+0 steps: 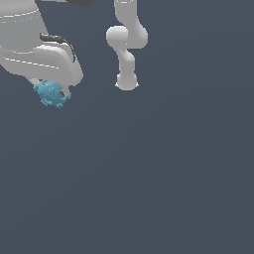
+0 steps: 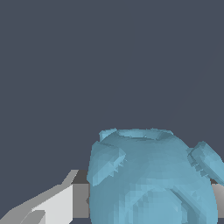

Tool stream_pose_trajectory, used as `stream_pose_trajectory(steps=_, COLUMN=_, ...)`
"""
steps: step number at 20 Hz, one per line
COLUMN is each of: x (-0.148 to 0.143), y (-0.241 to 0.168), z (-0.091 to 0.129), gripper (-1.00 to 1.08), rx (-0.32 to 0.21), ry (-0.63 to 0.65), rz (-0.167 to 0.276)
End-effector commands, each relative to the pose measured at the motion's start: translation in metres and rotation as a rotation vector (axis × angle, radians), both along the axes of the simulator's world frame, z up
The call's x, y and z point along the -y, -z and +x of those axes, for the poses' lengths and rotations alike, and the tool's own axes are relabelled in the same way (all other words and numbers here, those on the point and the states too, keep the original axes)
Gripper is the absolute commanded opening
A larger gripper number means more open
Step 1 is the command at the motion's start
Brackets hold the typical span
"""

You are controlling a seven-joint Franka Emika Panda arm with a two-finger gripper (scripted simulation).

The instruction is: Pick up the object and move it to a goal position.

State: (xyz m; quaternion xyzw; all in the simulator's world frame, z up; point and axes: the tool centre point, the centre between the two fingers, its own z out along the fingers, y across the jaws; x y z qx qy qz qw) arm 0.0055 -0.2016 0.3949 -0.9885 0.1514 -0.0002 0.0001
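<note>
The object (image 1: 51,94) is a small light-blue lumpy blob with bumpy knobs, at the exterior view's upper left, right under the white hand of my arm. My gripper (image 1: 49,91) is closed around it, with the fingers mostly hidden behind the blob and the hand. In the wrist view the object (image 2: 151,177) fills the lower right, large and close. A white and grey finger (image 2: 65,203) presses its one side, and a sliver of the other finger (image 2: 218,199) shows at the frame edge.
The arm's base and lower links (image 1: 126,44) rise at the top middle of the exterior view. A plain dark grey-blue floor (image 1: 149,173) lies all around.
</note>
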Motion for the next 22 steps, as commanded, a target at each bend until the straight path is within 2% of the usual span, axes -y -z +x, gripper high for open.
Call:
stream_pose_trajectory(steps=1, x=0.009, y=-0.012, z=0.004, gripper=-1.0, rx=0.0, ry=-0.001, rz=0.0)
stream_pose_trajectory(steps=10, x=0.031, y=-0.039, z=0.014, gripper=-1.0, rx=0.0, ry=-0.001, rz=0.0)
stream_pose_trajectory(steps=22, x=0.041, y=-0.05, z=0.019, gripper=-1.0, rx=0.0, ry=0.0, rz=0.0)
